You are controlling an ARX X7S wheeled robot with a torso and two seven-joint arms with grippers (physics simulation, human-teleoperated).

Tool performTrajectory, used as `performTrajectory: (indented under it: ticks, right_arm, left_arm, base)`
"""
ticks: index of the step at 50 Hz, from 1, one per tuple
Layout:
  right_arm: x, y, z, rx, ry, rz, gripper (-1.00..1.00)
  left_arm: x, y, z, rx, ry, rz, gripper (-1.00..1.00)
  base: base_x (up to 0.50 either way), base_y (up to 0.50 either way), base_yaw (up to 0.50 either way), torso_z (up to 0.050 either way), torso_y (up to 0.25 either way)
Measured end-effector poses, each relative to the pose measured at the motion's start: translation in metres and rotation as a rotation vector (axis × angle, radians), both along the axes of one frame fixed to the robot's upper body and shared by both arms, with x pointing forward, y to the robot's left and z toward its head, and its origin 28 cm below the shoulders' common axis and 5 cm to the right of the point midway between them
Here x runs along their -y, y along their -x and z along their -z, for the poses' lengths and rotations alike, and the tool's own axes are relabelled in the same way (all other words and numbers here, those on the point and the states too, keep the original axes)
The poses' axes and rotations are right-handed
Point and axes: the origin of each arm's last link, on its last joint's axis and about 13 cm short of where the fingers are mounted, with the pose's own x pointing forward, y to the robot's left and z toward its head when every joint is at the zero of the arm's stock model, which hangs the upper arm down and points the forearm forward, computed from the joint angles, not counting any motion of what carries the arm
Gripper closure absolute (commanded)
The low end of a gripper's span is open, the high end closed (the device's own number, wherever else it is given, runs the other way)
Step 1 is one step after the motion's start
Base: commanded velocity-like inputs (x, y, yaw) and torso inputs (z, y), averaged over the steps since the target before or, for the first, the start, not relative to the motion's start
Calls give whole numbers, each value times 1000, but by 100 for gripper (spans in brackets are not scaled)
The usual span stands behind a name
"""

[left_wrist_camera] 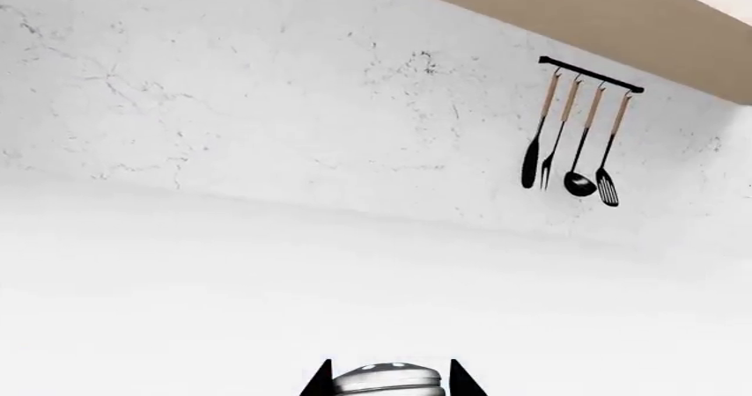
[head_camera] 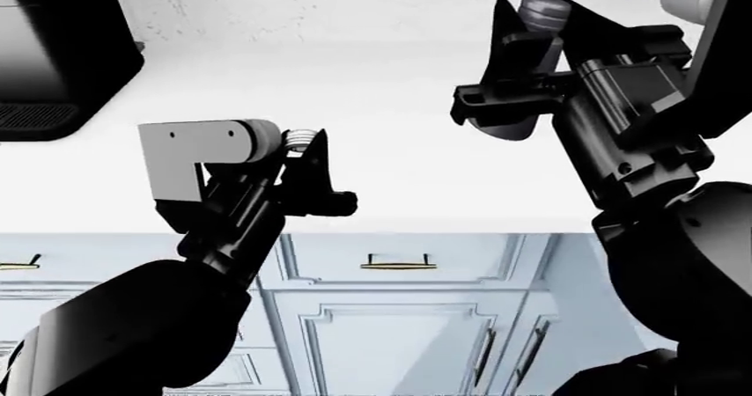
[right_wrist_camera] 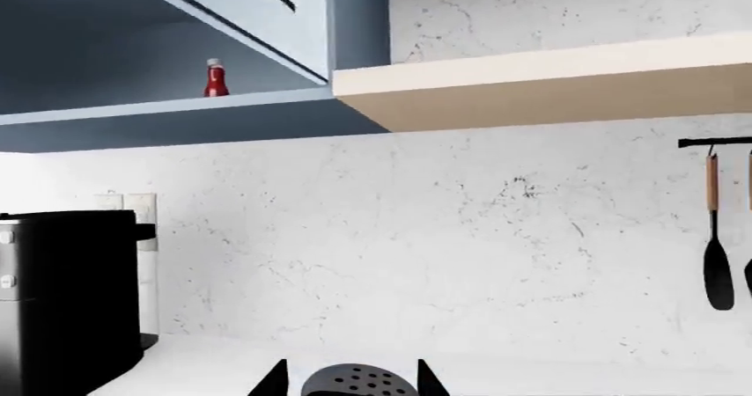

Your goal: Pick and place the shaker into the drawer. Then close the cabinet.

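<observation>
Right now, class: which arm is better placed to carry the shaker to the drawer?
Probably the right: the right claw already grips the dark-topped grey shaker above the counter. The left claw holds a paler shaker.

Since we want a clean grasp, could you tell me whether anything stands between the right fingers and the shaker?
Nothing visible does. The shaker sits directly between the right gripper's fingers, which flank its sides closely. No open drawer shows in the head view, so that path cannot be judged.

Both arms raised, left gripper (head_camera: 308, 154) and right gripper (head_camera: 531, 28) each clamped.
</observation>
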Motion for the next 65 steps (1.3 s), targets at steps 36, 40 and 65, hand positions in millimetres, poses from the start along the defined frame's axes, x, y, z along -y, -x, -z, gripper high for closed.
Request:
performTrajectory:
  ticks: [36, 40, 65]
  right_arm:
    - [-1, -1, 0, -6, 6, -8, 100]
    - [-1, -1, 1, -9, 5, -10, 100]
    - [-1, 0, 4, -16, -1, -17, 100]
  left_arm:
    - [2, 1, 0, 4, -15, 19, 100]
    - [2, 1, 1, 2, -16, 21, 100]
    - [3, 2, 5, -7, -21, 31, 100]
  base:
    - [-129, -500, 0, 0, 0]
    - [-89, -500, 0, 0, 0]
    - [-91, -500, 0, 0, 0]
